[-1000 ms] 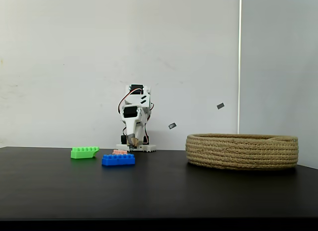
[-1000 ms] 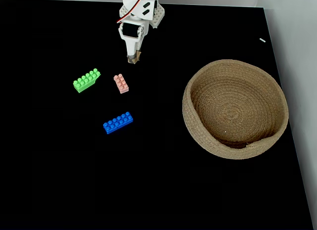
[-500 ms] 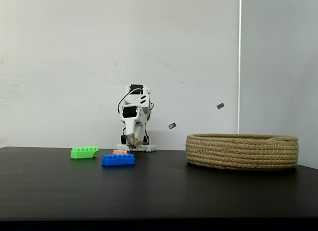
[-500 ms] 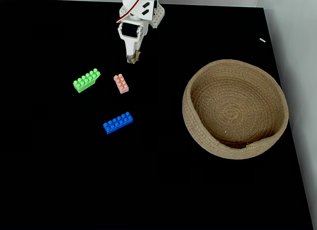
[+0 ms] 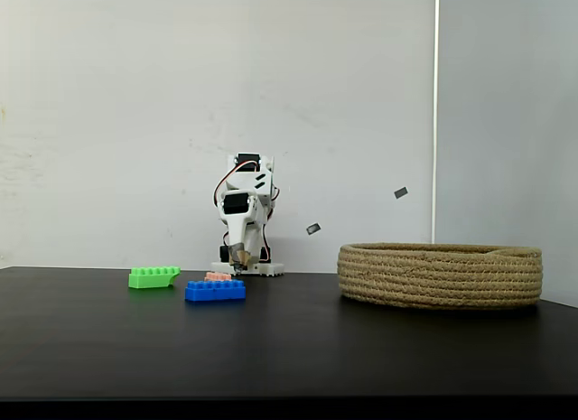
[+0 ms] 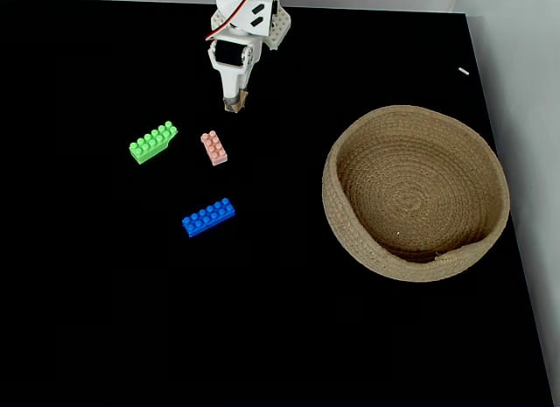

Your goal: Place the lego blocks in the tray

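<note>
On the black worktop [image 5: 289,348] a green brick [image 5: 153,277], a blue brick [image 5: 215,291] and a rope basket [image 5: 440,275] are seen. The gripper [image 5: 239,255] is pointed downward behind the bricks.

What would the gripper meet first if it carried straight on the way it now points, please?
Probably the bare black table: the gripper points steeply down. Its line leans towards the pink brick, the nearest thing ahead, though depth is unclear.

Three studded plastic bricks: one bright green [image 6: 153,142], one blue [image 6: 208,217], one small pale pink-orange [image 6: 213,148]. One round coiled tan rope basket [image 6: 350,241].
</note>
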`<state>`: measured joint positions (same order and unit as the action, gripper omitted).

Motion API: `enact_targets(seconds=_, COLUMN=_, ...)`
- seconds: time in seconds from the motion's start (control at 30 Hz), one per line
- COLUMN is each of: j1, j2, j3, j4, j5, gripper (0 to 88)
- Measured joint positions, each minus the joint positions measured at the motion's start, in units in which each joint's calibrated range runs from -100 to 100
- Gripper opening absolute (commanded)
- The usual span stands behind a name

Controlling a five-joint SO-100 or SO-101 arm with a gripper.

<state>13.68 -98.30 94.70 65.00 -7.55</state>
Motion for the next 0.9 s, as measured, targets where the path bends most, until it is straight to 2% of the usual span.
enact_targets(seconds=0.33, j1=0.9, j2=0.0, j3=0.0, j4=0.0, j5=0.0, gripper=0.7)
enact_targets(seconds=0.53, j1=1.1, j2=0.8, j3=-0.4, j4=0.0, j5=-0.8, gripper=8.3)
enact_targets(seconds=0.6, j1=1.1, j2=4.3, j3=-2.0, j4=0.0, j5=-2.0, gripper=10.8)
enact_targets(seconds=0.63, j1=1.1, j2=6.2, j3=-3.1, j4=0.0, j5=-2.7, gripper=14.8)
enact_targets(seconds=0.9, j1=-2.0, j2=24.3, j3=-15.0, j4=-0.2, j5=-8.9, gripper=25.2)
